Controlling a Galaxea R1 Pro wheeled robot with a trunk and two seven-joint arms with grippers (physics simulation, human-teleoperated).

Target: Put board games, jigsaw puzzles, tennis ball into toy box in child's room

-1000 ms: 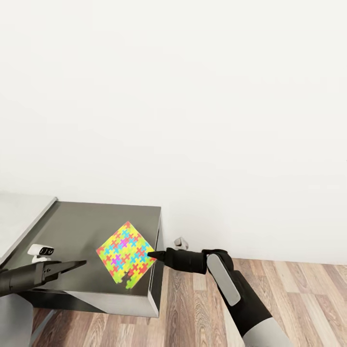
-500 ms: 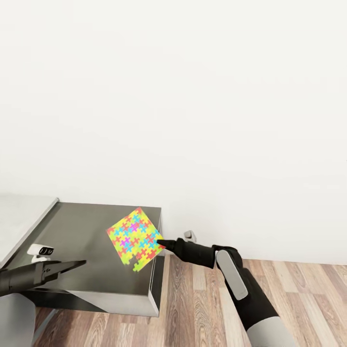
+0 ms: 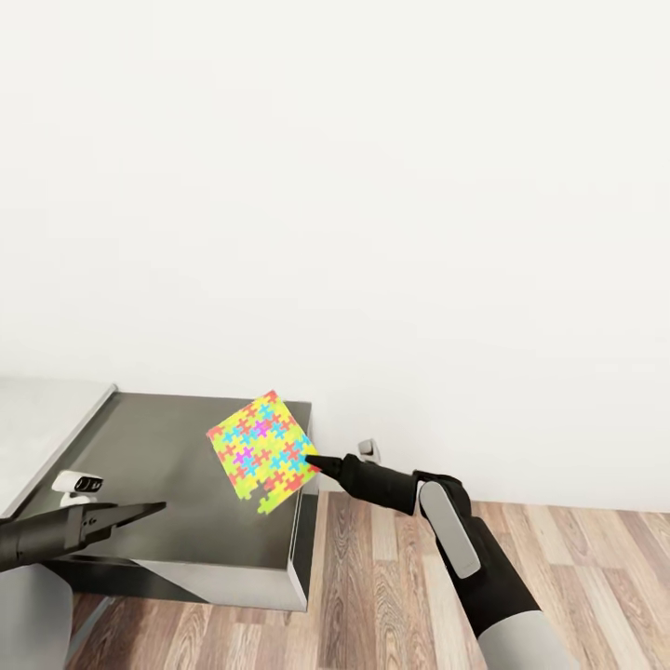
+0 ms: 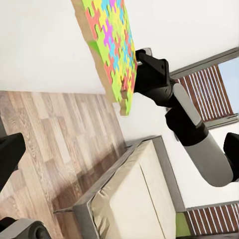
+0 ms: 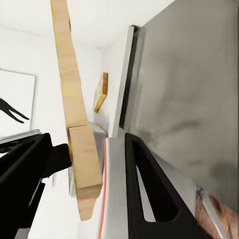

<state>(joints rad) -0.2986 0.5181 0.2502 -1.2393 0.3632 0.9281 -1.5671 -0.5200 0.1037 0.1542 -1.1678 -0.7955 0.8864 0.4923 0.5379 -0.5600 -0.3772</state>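
Presently one jigsaw puzzle [image 3: 264, 449] is held clear of the bench [image 3: 177, 521], pinched at its right-hand corner by the right end effector [image 3: 314, 462], whose fingers are pressed against the puzzle's thin edge, as the right wrist view confirms. The puzzle is tilted in the air, in the lower centre of the head view, above the right edge of the dark bench section. The toy box cannot be made out in these pictures, so this puzzle is judged to be lifted but not yet delivered; how many of the other toys are already stowed cannot be told. A thin colourful box [image 5: 101, 91], probably one of the board games, is seen standing far off in the right wrist view.

The left end effector [image 3: 154, 508] is held low at the lower left of the head view, over the bench's front part, empty; whether it is spread or pressed together cannot be told. Open room is offered to the right, over the wood floor [image 3: 391, 596], and upward against the bare white wall [image 3: 372, 233]. The bench's right edge and the raised lip of the lighter section at left are the edges to be cleared. The bed [image 4: 134, 199] is seen beyond the floor in the left wrist view.
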